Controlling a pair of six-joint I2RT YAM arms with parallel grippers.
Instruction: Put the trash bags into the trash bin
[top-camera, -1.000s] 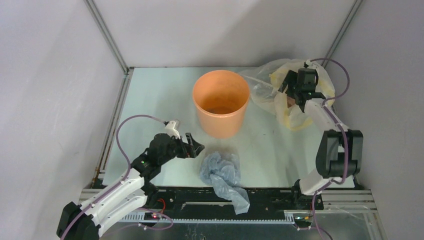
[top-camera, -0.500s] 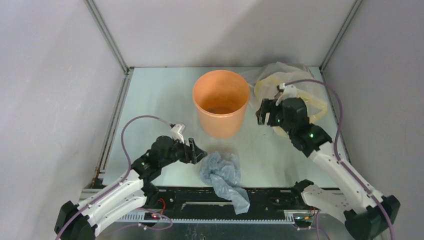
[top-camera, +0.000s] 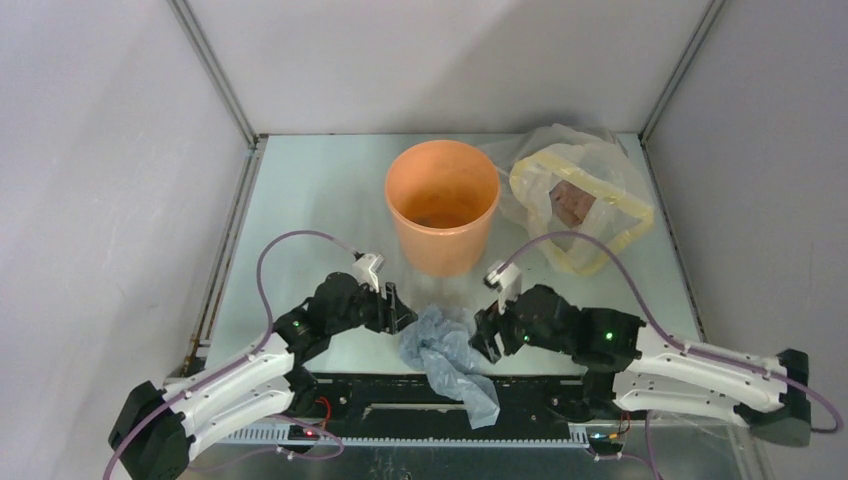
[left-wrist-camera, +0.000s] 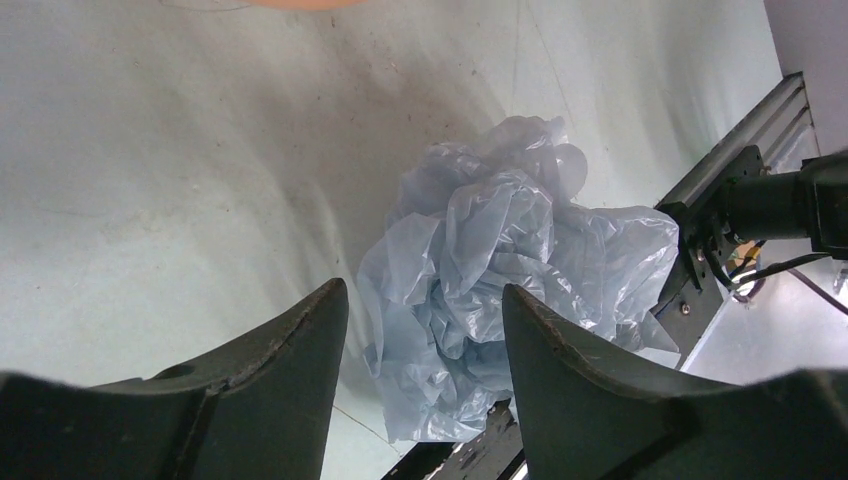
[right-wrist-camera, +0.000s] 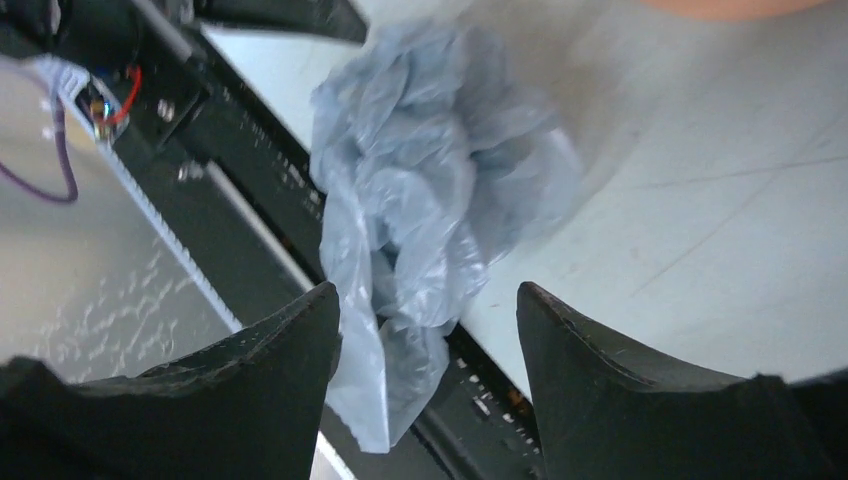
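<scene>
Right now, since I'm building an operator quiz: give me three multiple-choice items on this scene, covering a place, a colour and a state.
1. Where is the blue-grey bag? A far left corner; B near edge, between left gripper and right gripper; C far right corner.
2. Colour of the bin? A green; B black; C orange.
3. Both grippers are: A open; B shut on the bag; C out of view.
Answers: B, the top view shows it between them; C, its wall is orange; A, the wrist views show the fingers apart.
</scene>
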